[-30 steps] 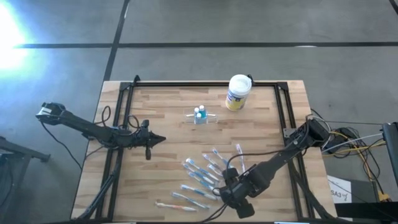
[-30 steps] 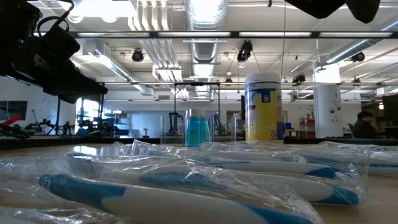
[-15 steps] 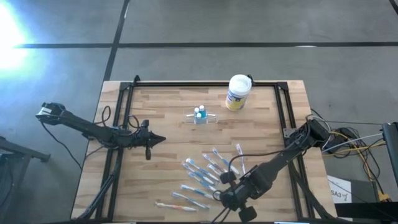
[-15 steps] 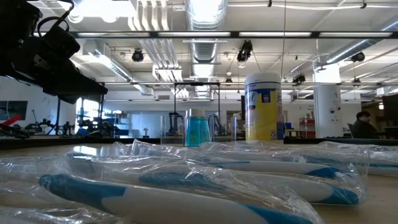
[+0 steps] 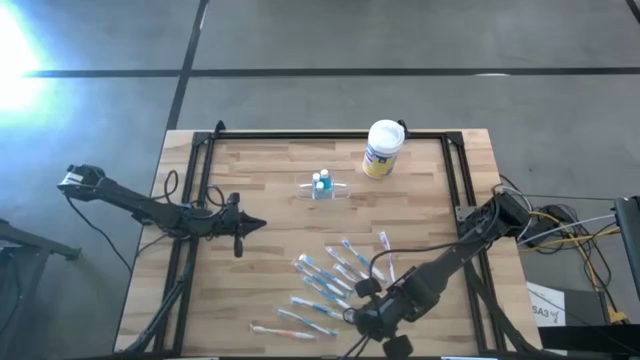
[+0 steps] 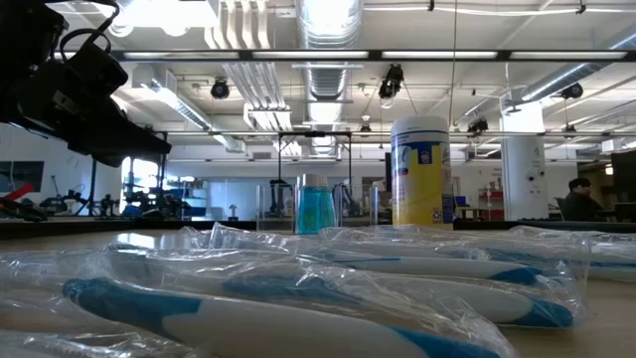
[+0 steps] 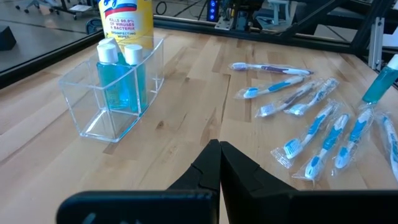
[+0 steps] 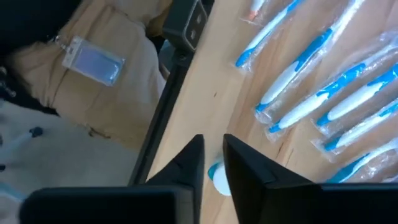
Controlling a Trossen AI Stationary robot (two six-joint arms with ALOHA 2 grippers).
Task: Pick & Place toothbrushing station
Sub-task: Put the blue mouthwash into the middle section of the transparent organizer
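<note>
Wooden table [image 5: 270, 190] in a concrete-floored hall. High view: toothbrushing station [image 5: 322, 187] sits untouched mid-table, three blue bottles inside; nothing placed yet, by the look of it. Right gripper [image 5: 372, 318] is at the near edge among wrapped toothbrushes [image 5: 325, 280], well apart from the station. Left wrist view: left gripper [image 7: 219, 149] closed, empty, station ahead. Right wrist view: fingers narrowly parted, empty; a blue bottle with a white cap on the table beyond them.

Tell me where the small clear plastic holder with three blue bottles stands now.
In the high view the clear plastic holder stands mid-table toward the far edge, left of the white canister with a yellow label.
</note>
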